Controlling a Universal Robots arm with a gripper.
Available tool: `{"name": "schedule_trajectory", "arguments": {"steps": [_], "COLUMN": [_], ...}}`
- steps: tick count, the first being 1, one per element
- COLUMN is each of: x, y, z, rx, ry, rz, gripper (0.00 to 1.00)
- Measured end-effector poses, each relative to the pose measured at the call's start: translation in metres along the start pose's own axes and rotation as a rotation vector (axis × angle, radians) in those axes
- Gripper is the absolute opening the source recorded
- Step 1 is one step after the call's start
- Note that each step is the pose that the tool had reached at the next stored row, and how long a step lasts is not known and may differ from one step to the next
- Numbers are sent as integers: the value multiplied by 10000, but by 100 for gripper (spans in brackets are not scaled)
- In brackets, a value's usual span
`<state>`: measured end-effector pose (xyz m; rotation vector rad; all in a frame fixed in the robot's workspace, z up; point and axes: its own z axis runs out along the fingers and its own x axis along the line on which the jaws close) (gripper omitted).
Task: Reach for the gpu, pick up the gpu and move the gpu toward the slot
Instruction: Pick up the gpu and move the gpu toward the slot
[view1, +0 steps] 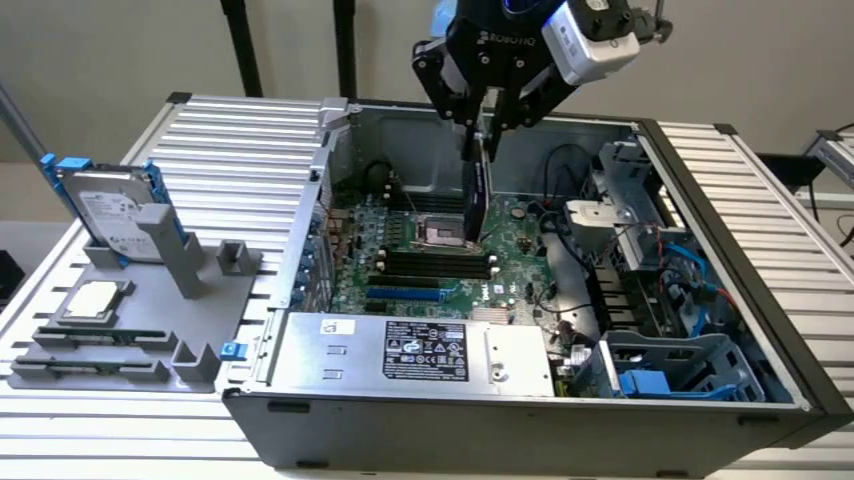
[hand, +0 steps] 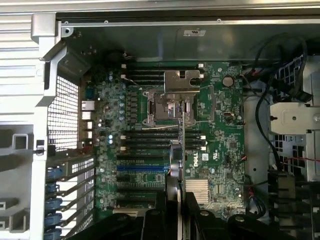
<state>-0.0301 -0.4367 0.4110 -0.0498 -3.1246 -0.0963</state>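
Ribbed aluminium slats make up the long silver table under everything, with a pale wall behind it and two black poles rising at the back.

Going from the exterior view's left: one grey plastic fixture tray sits on the slats. It holds one silver hard drive with blue rails, standing on edge at its far end, and one small square silver chip lying flat nearer the front. Two dark, narrow sticks lie in the tray's front grooves; what they are I cannot tell.

Next comes one open dark-grey computer case, lying on its side. Inside it are one green motherboard with an open metal processor socket, four black memory slots beside the socket, one blue slot below them, and one silver power supply box with a black label along the front wall. Black cables and one grey drive cage fill the case's right end.

My black two-finger gripper hangs above the case's middle, clamped on the thin dark circuit-board gpu. The card hangs edge-on, straight down over the motherboard, its lower end near the socket and memory slots. In the wrist view it is a thin vertical strip between my fingers.
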Motion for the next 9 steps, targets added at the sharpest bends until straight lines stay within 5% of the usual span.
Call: {"name": "schedule_trajectory", "arguments": {"steps": [9], "x": [-35], "y": [4], "z": [8], "rx": [6], "ry": [23], "rz": [1], "gripper": [26]}}
